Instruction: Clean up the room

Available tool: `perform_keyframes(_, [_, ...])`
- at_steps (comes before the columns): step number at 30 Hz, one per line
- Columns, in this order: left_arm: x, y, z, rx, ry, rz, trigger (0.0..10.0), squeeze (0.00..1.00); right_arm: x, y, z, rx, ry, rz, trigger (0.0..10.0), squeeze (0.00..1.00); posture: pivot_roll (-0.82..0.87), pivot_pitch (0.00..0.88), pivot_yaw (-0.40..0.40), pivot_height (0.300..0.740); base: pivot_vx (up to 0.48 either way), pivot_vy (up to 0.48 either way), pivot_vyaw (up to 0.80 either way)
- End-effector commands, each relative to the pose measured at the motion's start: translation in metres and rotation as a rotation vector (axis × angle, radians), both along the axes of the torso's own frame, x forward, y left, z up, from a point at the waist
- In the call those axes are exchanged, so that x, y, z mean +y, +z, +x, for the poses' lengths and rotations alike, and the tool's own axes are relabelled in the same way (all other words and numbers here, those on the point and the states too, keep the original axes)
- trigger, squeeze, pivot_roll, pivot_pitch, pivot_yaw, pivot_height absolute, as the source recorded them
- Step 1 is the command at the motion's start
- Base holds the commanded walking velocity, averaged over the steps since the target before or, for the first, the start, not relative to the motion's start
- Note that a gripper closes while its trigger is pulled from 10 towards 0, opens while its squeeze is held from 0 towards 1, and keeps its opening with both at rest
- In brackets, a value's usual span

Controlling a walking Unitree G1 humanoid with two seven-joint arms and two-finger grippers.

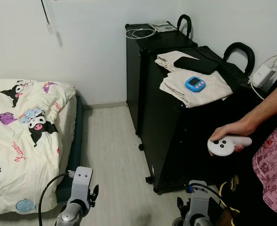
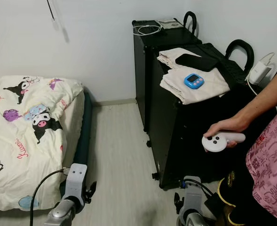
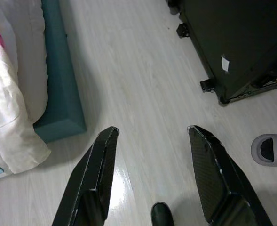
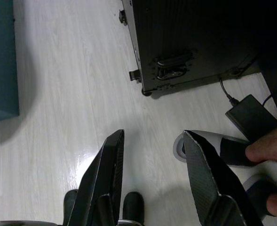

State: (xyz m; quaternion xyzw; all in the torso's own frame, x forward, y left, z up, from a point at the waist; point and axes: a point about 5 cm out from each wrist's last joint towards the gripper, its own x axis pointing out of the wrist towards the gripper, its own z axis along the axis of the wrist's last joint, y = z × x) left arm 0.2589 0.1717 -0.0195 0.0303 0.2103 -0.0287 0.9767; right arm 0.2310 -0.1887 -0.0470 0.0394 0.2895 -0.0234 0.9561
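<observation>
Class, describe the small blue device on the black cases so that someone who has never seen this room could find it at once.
Start at the tall black cases against the white wall, across the floor from the bed. On the nearer case lies a folded cream cloth, and the blue timer sits on it. It is the only bright blue item there, with a small screen, unlike the flat black object beside it.
</observation>
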Motion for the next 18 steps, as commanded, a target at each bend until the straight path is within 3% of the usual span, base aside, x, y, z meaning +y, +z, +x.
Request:
perform_keyframes(1, [0.0048,-0.0015,-0.0038,-0.001,0.008,-0.001,10.0,0.0,0.001,-0.0034,-0.0041,0.022,0.014,-0.006,10.0,0.0,0.05,0.072,-0.003,0.734,0.326,0.352,0.0])
perform_keyframes(18, [0.0046,-0.0011,-0.0031,-0.005,0.018,0.031,10.0,0.0,0.0019,-0.0028,-0.003,0.019,0.011,-0.004,10.0,0.0,0.05,0.074,0.002,0.734,0.018,0.021,0.0])
